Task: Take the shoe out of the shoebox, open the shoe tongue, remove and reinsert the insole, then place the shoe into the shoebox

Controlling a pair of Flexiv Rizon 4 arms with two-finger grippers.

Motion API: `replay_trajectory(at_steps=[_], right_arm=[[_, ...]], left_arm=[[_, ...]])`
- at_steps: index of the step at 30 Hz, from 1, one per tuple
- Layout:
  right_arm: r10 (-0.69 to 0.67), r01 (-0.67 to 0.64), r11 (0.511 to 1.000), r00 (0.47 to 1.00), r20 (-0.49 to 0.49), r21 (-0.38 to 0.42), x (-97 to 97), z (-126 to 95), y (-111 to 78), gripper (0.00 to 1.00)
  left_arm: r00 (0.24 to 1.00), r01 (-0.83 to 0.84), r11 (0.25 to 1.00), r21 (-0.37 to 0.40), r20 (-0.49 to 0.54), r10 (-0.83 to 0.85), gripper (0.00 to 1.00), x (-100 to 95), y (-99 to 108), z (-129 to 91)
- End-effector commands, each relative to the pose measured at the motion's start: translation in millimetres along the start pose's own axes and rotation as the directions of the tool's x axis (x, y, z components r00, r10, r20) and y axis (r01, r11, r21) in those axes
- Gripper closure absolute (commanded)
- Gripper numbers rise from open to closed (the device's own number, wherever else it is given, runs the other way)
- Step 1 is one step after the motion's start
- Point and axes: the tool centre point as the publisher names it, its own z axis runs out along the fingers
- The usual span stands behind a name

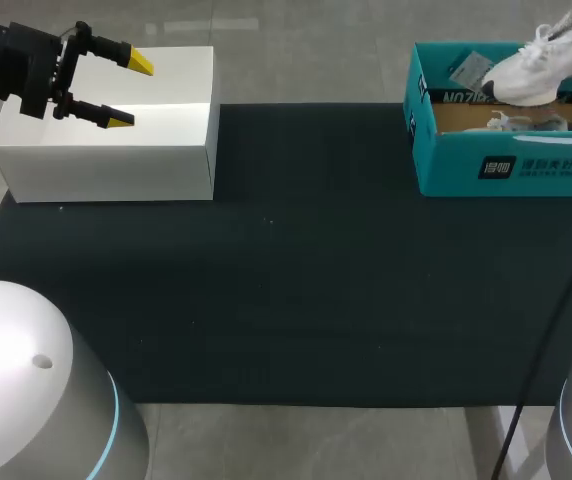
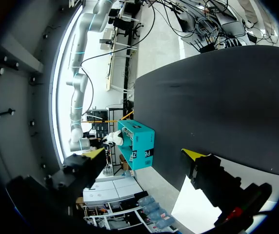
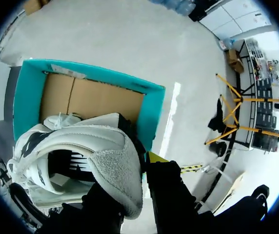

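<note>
Above the teal shoebox (image 1: 446,160), white shoe (image 1: 536,70) heel clamped in right hand (image 3: 133,191), left hand (image 1: 130,92) spread apart

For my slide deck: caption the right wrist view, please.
Right gripper holds the white shoe by its heel above the open teal shoebox.

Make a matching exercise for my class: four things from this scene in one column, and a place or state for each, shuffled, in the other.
Column one
1. white shoe
2. shoebox
3. left gripper
4. white box

Column two
A. open, above the white box
B. stands at the far left of the mat
C. teal, at the mat's far right
D. lifted over the shoebox, heel in the right gripper

Pairs: 1-D, 2-C, 3-A, 4-B
</note>
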Motion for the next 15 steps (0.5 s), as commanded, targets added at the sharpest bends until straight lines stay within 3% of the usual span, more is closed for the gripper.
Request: replay_trajectory(at_steps=[1, 3, 15], right_arm=[[0.550, -0.574, 0.818, 0.772, -0.318, 0.021, -4.1, -11.6, 10.7, 1.00], [0.603, -0.634, 0.773, 0.733, -0.314, 0.004, -2.6, -13.6, 12.5, 1.00], [0.600, -0.625, 0.781, 0.748, -0.284, 0.005, -0.2, -14.6, 13.5, 1.00]], left_arm=[[1.000, 0.000, 1.000, 0.000, -0.004, 0.000, 0.00, -0.6, -0.1, 0.0], [1.000, 0.000, 1.000, 0.000, -0.004, 0.000, 0.00, -0.6, -0.1, 0.0], [1.000, 0.000, 1.000, 0.000, -0.004, 0.000, 0.00, -0.6, -0.1, 0.0]])
